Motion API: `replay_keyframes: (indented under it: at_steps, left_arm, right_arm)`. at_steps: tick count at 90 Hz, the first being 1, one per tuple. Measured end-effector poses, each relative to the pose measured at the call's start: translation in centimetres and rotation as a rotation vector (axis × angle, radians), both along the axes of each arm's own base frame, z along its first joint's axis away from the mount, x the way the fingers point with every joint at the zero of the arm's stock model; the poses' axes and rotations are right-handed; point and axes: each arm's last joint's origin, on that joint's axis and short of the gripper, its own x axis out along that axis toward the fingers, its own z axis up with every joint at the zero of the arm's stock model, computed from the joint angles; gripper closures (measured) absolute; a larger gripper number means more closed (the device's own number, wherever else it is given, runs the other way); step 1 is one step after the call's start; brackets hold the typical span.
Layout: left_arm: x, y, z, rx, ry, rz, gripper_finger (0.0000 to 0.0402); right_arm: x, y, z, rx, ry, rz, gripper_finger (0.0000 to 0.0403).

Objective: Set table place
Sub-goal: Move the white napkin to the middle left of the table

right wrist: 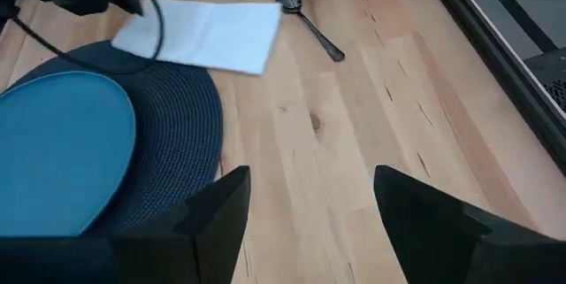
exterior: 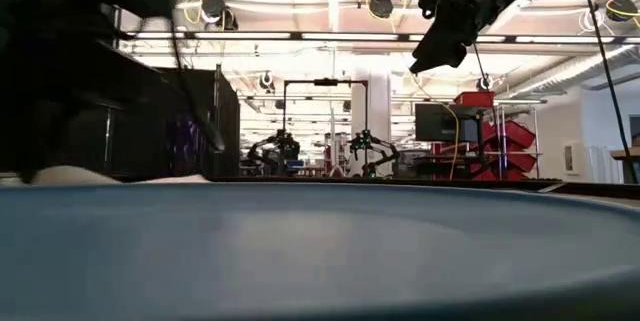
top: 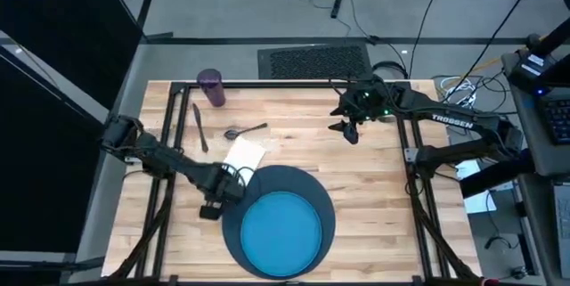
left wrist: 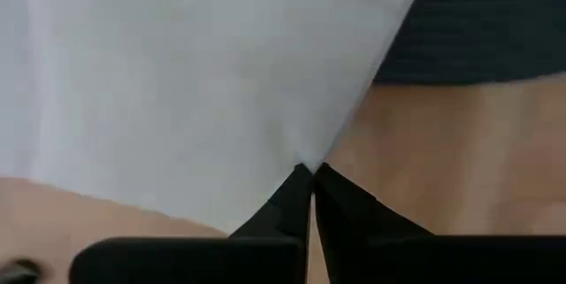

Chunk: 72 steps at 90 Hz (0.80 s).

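A bright blue plate [top: 280, 230] sits on a dark round mat [top: 322, 199] on the light wood table [top: 374, 188]. A white napkin [top: 245, 154] overlaps the mat's edge; spoon [top: 242, 131], knife [top: 199, 126] and purple cup [top: 211, 87] lie beyond.

Bright blue round plate [top: 281, 231] on big dark slate-blue round woven mat [top: 233, 232]. White paper napkin [top: 244, 155] overlaps mat's far-left edge. Metal spoon [top: 244, 131] behind napkin, metal knife [top: 200, 126] left, small purple cup [top: 211, 87] far-left.

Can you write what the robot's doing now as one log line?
left claw: shut on napkin corner, by mat | right claw: open, over bare table
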Motion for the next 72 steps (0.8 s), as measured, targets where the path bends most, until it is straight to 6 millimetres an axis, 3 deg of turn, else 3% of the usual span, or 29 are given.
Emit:
replay_keyframes:
  at_steps: [26, 52, 72]
  left_arm:
    - [-2.2, -4.8, 0.0, -0.083, 0.03, 0.124, 0.0401]
    - [-3.5, -10.1, 0.4, -0.336, -0.02, 0.213, 0.0401]
    - [-4.5, -12.3, 0.7, -0.421, -0.016, 0.29, 0.0401]
  right_arm:
    - [0.0, 0.0, 0.0, -0.002, 0.002, 0.003, 0.0174]
    - [0.0, 0.0, -0.1, -0.002, 0.007, 0.005, 0.0174]
    - [0.0, 0.0, 0.0, -0.003, 0.006, 0.005, 0.0174]
